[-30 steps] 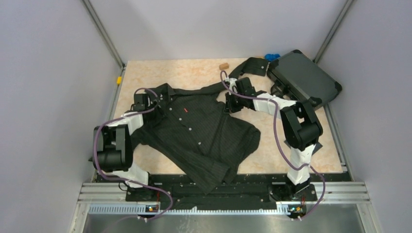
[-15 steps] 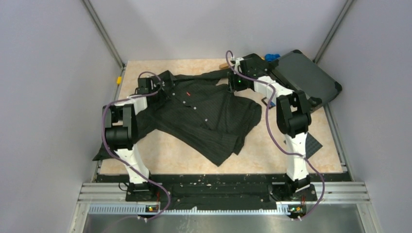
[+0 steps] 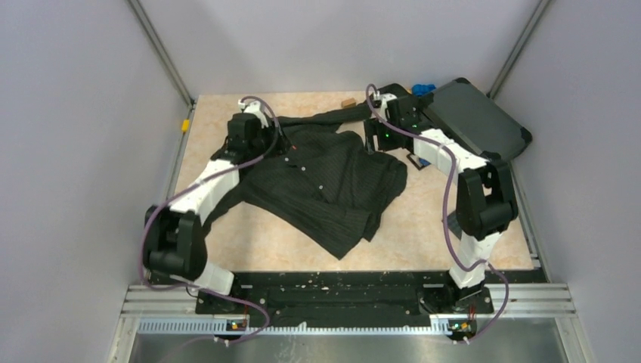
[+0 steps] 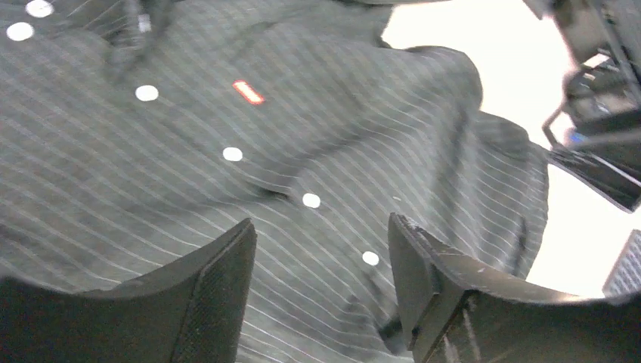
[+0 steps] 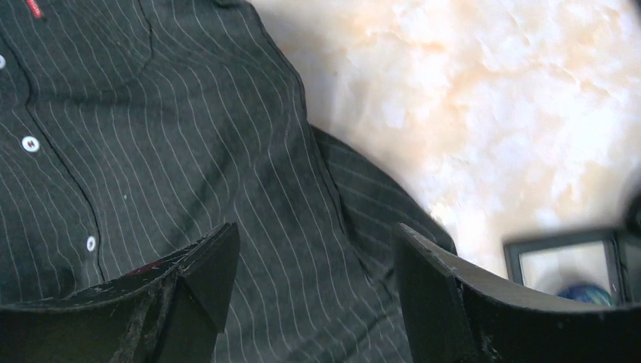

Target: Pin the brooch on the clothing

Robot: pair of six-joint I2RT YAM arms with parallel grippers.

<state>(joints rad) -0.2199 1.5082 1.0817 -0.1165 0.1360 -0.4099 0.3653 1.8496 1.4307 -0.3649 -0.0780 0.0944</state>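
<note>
Beige marbled tabletop (image 3: pixel 272 238) between grey walls carries everything. Toward its far left corner the left gripper (image 4: pixel 321 227) hovers over the black pinstriped button-up shirt (image 3: pixel 325 178), jaws wide and empty, with white buttons and the small red tag (image 4: pixel 249 91) showing beyond them. That shirt lies crumpled across the middle of the surface, placket up. Near the far edge, the right gripper (image 5: pixel 316 231) hangs over the shirt's right side, equally wide, holding nothing. Just beside the cloth there, a small dark-rimmed tray (image 5: pixel 559 237) holds a tiny round blue piece, probably the brooch (image 5: pixel 580 293), half hidden by a finger. A dark hard case (image 3: pixel 476 125) fills the far right corner. Arranging the shirt looks like the step in hand. The right arm should centre over the shirt's right side, narrow its jaws and pinch the cloth, while the left grips it elsewhere.
</note>
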